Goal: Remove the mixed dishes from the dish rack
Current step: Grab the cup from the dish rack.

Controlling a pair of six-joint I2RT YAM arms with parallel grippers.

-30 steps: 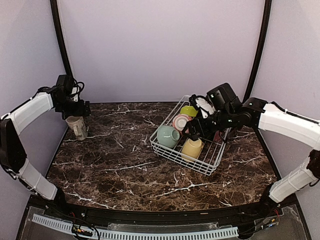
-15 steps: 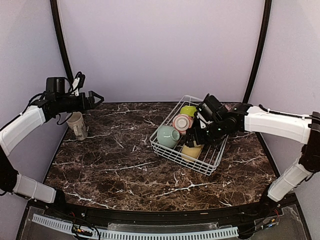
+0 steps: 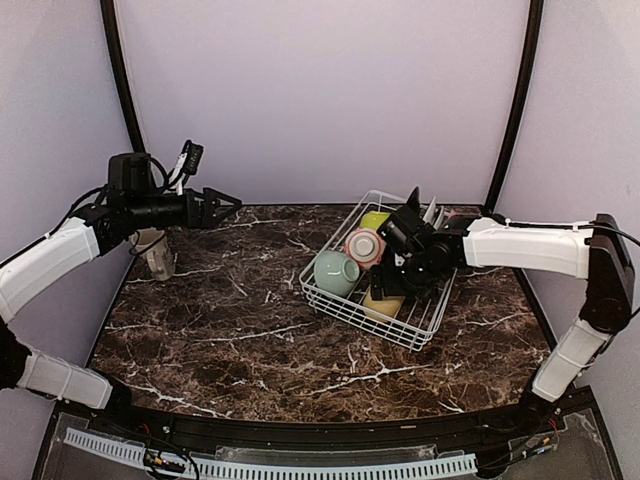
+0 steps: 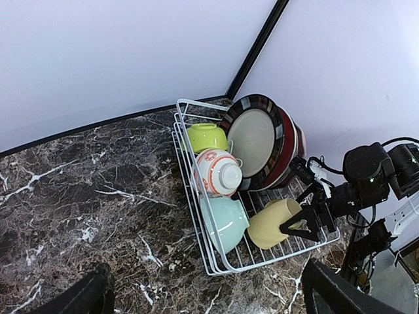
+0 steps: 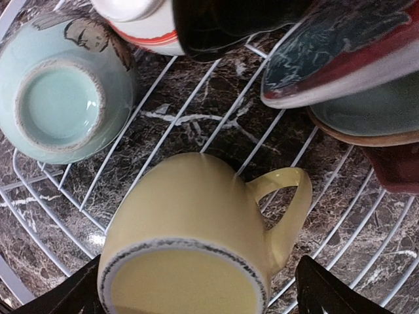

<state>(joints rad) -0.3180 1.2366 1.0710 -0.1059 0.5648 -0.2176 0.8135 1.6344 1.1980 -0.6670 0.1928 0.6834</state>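
Observation:
The white wire dish rack (image 3: 352,313) stands at the back right. It holds a lime bowl (image 3: 377,220), a pink-striped bowl (image 3: 364,245), a mint bowl (image 3: 336,272), a yellow mug (image 3: 384,299) lying on its side, and upright plates (image 4: 262,140). My right gripper (image 3: 393,283) is open low in the rack, one finger on each side of the yellow mug (image 5: 190,242) near its base. My left gripper (image 3: 225,208) is open and empty in the air at the back left. A beige mug (image 3: 155,255) stands on the table below it.
The rack's wires (image 5: 196,91) and the mint bowl (image 5: 62,104) lie close to the right fingers; plate edges (image 5: 347,59) hang just above the mug's handle. Black frame posts rise at both back corners. The dark marble table (image 3: 230,330) stretches left of the rack.
My left gripper has left the beige mug on the table, risen and swung right, pointing at the rack. My right gripper has dropped lower in the rack, around the yellow mug.

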